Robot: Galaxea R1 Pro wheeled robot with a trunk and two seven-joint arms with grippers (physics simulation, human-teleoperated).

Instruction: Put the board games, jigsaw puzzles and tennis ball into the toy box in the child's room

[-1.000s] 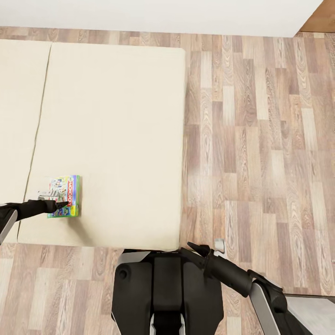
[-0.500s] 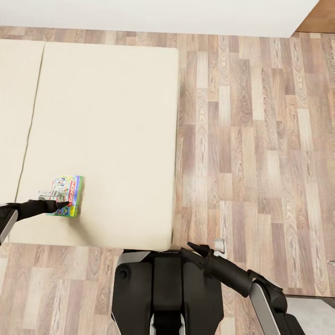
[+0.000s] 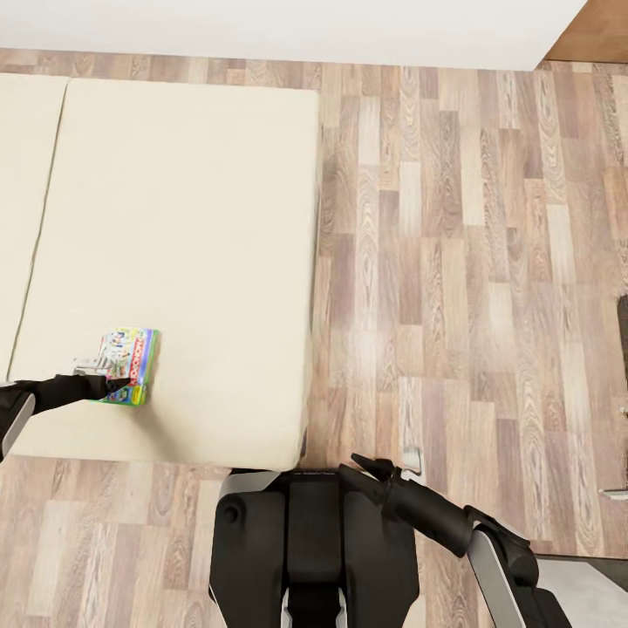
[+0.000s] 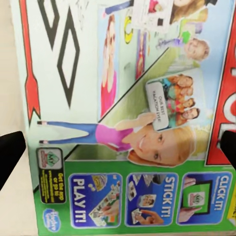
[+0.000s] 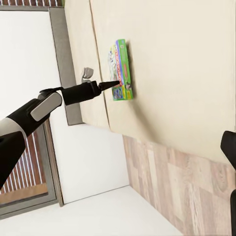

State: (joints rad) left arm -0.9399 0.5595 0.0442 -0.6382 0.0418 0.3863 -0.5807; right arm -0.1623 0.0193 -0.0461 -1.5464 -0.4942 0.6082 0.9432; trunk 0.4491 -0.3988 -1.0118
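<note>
Cream mattress of the bed (image 3: 183,244) carries the flat green-edged Monopoly board game box (image 3: 131,366) near its front edge. My left hand (image 3: 109,384) straddles the box, fingers spread either side, apparently already clamped; an off-centre grip could tip it off the bed.

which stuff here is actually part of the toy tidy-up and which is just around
Part of the job:
- Monopoly board game, with the left gripper at it
- bed it lies on

Just around:
- wood-plank floor
- white wall
- right gripper, holding nothing, near the robot's trunk
</note>
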